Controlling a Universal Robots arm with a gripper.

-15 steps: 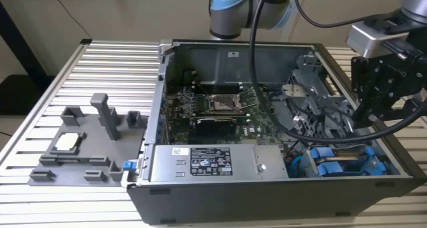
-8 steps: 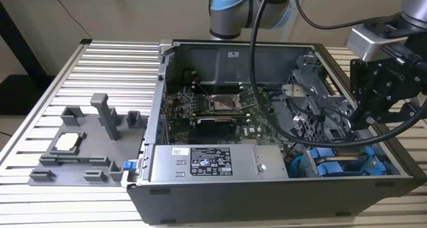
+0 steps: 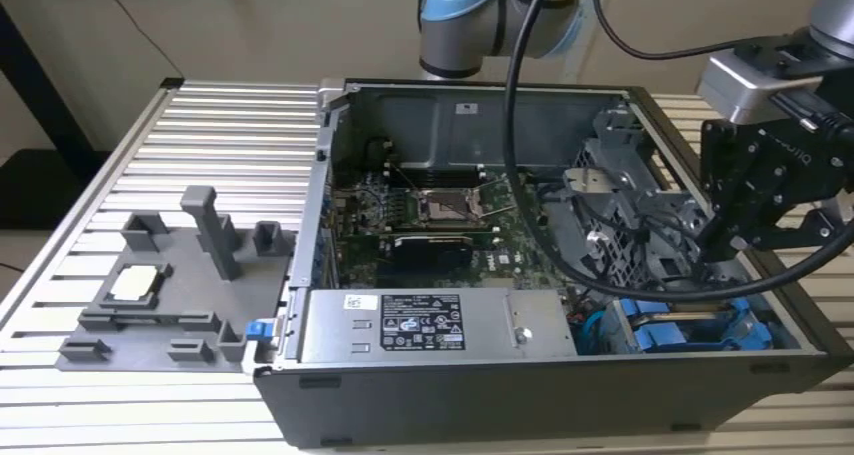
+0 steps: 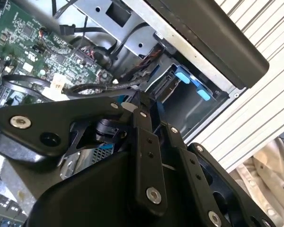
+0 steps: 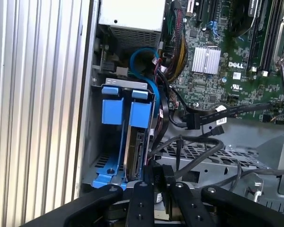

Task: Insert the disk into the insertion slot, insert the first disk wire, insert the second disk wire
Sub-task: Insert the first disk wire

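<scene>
Claw [image 5: 158, 182] first, closest of all, tips pressed nearly together. Seems to pinch a small black wire plug [image 5: 164, 171], just beside the end of the disk [image 5: 135, 153]. Disk next, standing on its edge, already down in the insertion slot [image 5: 128, 85], in a corner of the computer case [image 3: 534, 395]. Hugged by a blue frame [image 5: 141, 113].

Probably hard, stiff, a bit heavy, and easy to hurt if dropped. Best held by the sides of the blue frame, never by the bare end with the pins. Plug likely light and stiff, with a bendy wire behind; best held by its body.

Now the count: one claw, one disk, one slot, two blue frames side by side. Further off, one grey box with a white sticker [image 3: 427, 325] and one green board [image 3: 427, 215]. Furthest away, one grey tray [image 3: 160, 295] on the ribbed table [image 3: 240, 135].
</scene>
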